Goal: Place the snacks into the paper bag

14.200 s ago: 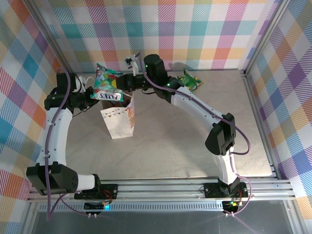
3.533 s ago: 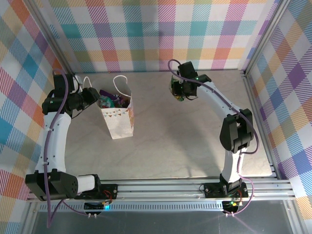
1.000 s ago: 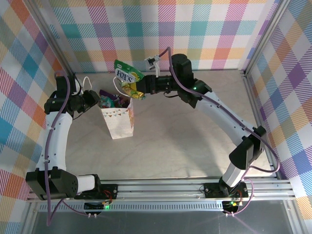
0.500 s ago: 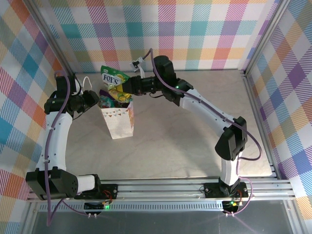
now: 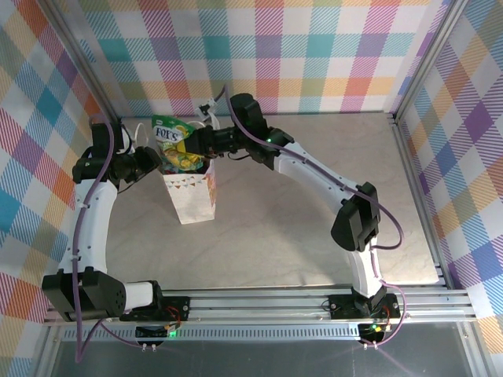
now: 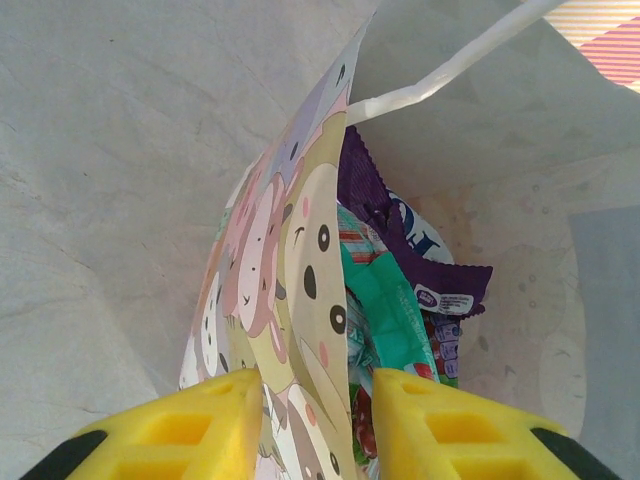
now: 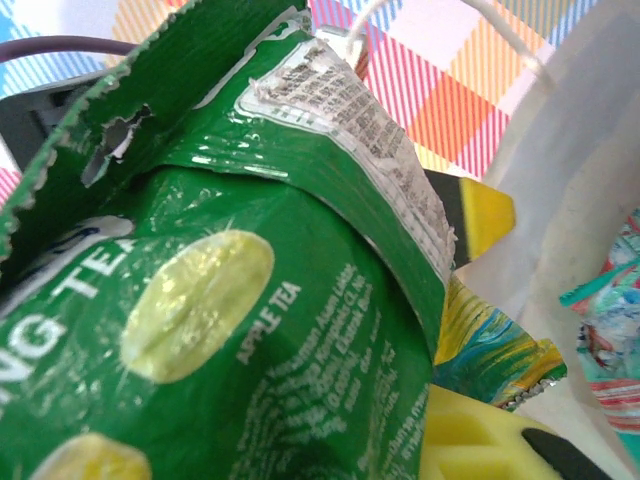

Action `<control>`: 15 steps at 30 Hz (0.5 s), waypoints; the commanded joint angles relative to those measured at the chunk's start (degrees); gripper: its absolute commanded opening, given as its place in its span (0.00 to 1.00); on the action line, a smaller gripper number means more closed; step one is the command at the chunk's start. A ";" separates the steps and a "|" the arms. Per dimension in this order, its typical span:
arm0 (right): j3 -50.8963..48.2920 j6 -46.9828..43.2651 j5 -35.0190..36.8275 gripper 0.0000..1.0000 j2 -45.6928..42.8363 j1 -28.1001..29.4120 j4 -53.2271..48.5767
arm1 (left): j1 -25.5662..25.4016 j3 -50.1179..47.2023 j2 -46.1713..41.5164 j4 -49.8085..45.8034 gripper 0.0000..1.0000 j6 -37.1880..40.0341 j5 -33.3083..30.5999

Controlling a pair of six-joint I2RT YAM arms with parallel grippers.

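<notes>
Yellow plastic fingers of the right gripper [image 5: 196, 146] are clamped on one end of the green packet [image 5: 174, 140], which hangs just over the mouth of the paper bag [image 5: 191, 201] in the upper left of the overhead frame. The foil is crinkly, glossy and light. It looks slippery, so a flat serrated seal is the safest place to grip. The left gripper [image 6: 305, 400] is partly open around the bag's thin printed wall, holding the mouth open. Inside lie a purple packet [image 6: 385, 215] and a teal packet [image 6: 385, 320]. The paper looks soft and likely to crumple or tip.
</notes>
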 commanded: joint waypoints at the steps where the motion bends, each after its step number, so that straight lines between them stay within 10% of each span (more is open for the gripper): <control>1: 3.81 -0.86 1.25 0.31 1.22 0.45 -2.60 | 0.57 -0.32 0.12 0.37 0.34 0.90 1.18; 15: 25.61 -16.96 10.78 0.33 9.73 0.65 -34.77 | 1.45 -0.94 -1.87 -0.49 0.34 1.35 1.50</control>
